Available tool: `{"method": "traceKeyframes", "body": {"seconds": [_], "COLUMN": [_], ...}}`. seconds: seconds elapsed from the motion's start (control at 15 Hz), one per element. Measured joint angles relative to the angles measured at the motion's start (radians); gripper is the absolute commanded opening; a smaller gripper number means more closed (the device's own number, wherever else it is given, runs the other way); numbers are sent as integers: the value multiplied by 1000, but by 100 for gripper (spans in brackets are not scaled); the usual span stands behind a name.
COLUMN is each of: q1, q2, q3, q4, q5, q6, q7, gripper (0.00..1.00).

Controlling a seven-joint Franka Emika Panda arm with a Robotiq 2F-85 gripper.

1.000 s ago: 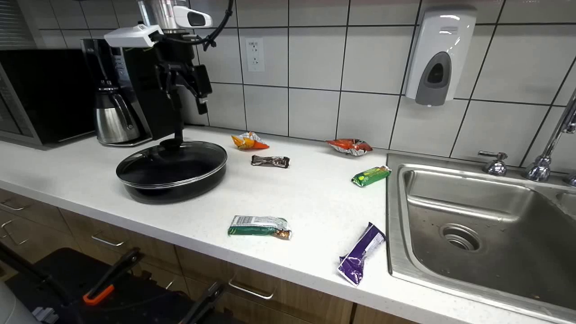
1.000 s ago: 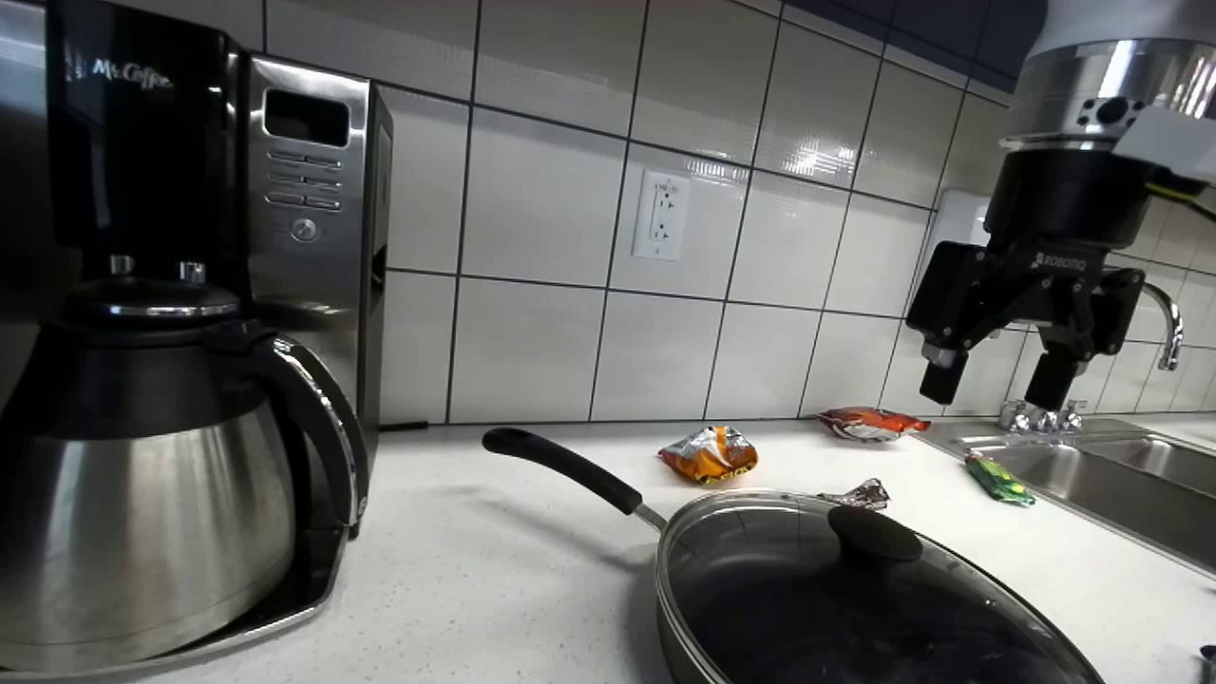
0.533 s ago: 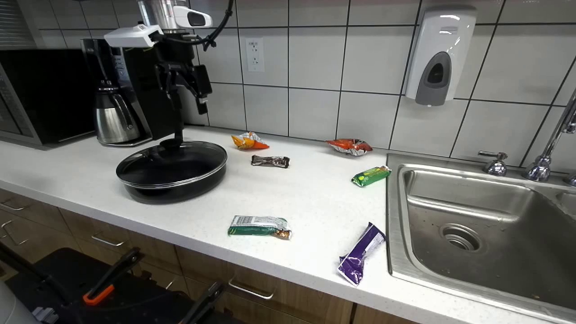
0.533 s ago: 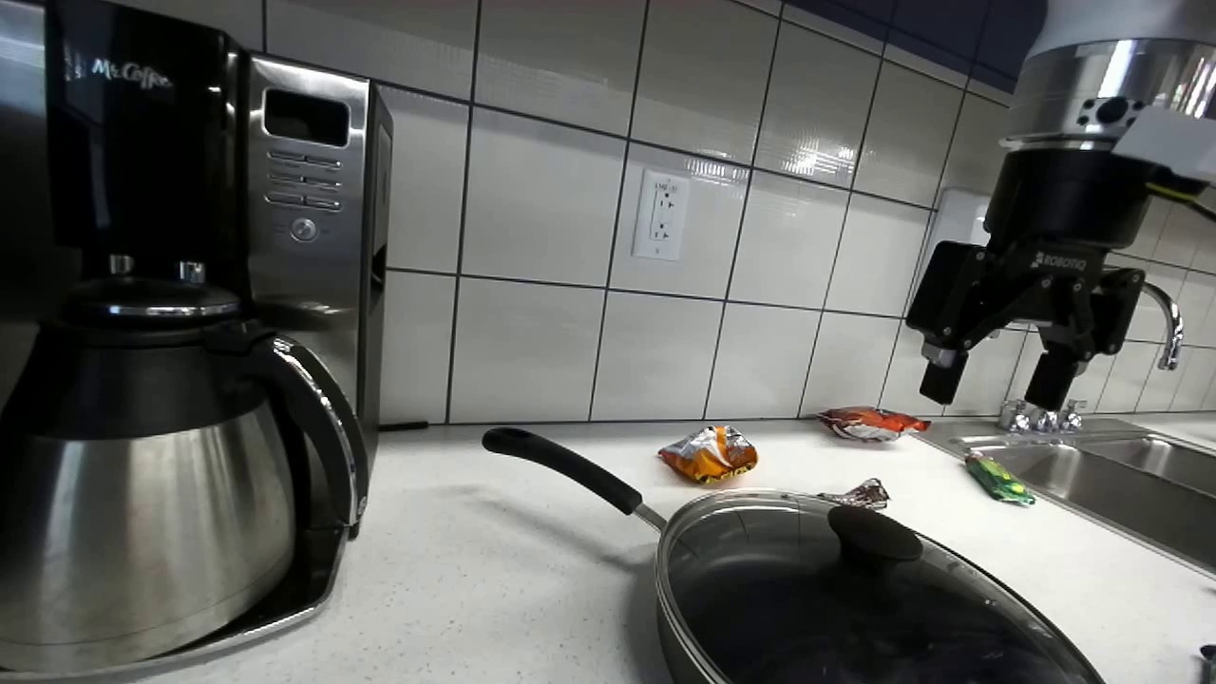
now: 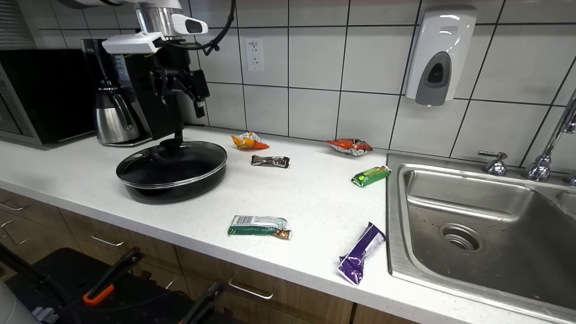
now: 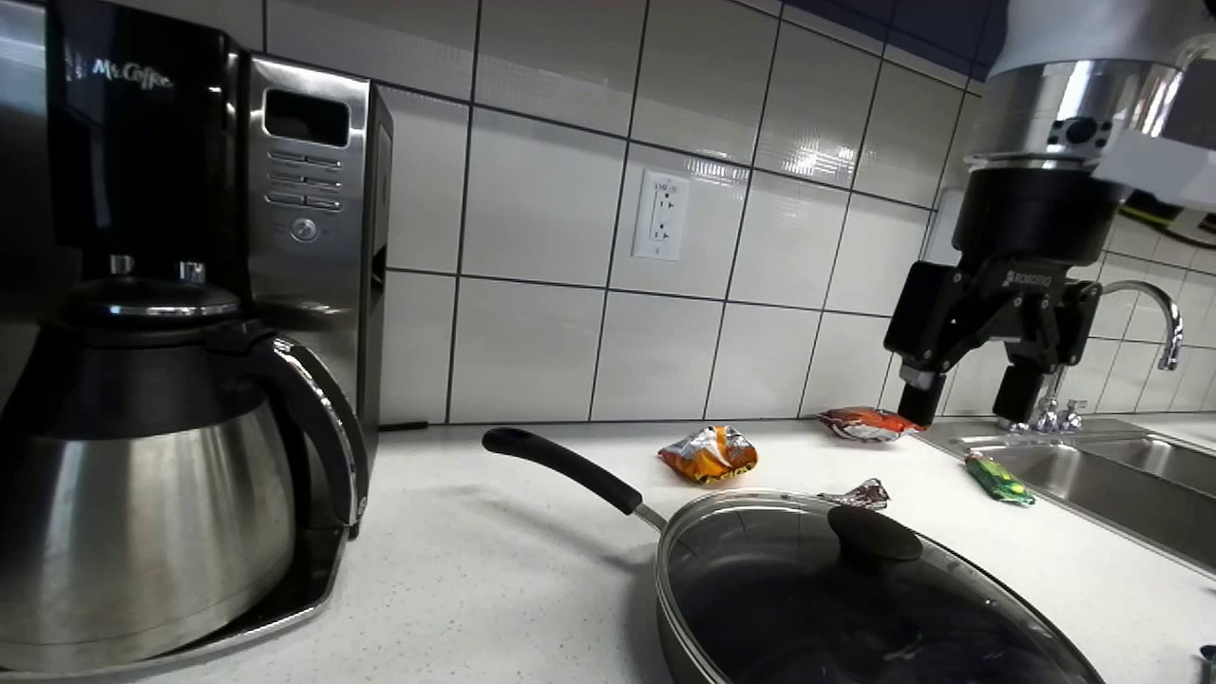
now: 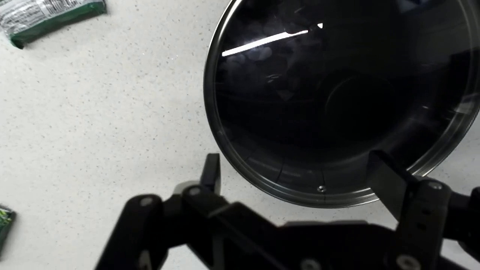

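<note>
And there's a hard white streak flaring across the glass lid (image 7: pixel 341 101) in my wrist view! Fairly even light washes the pale tabletop (image 7: pixel 112 112); my fingers (image 7: pixel 388 183) show near-black, soft-edged up close. Over in the exterior views, the pan handle (image 6: pixel 565 467) drops a faint, fuzzy shadow, wall tiles (image 6: pixel 807 142) glint, the coffee pot (image 6: pixel 152 518) gleams! Glare on the soap dispenser (image 5: pixel 443 49) too, drawers (image 5: pixel 297 306) dimmer below.

The white arm (image 6: pixel 1092 28) is hanging in from the upper edge of both exterior views, its silvery wrist collar (image 6: pixel 1021 109) standing close to upright above the black tool (image 6: pixel 969 404), which is pointing down. The tool's two fingers (image 7: pixel 388 183) are standing well apart, facing each other across a gap in the wrist view, while a dark cable (image 5: pixel 231 20) is curving beside the wrist and a white housing (image 5: pixel 135 43) is jutting out sideways.
</note>
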Motion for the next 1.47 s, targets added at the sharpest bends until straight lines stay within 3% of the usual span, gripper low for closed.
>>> {"method": "traceKeyframes", "body": {"seconds": [0.8, 1.47], "q1": [126, 147], "q2": [177, 224], "q3": [3, 0], "q4": [57, 58], "q5": [-27, -31], "q6": [79, 85], "q7": [-90, -141], "gripper": [100, 100]}}
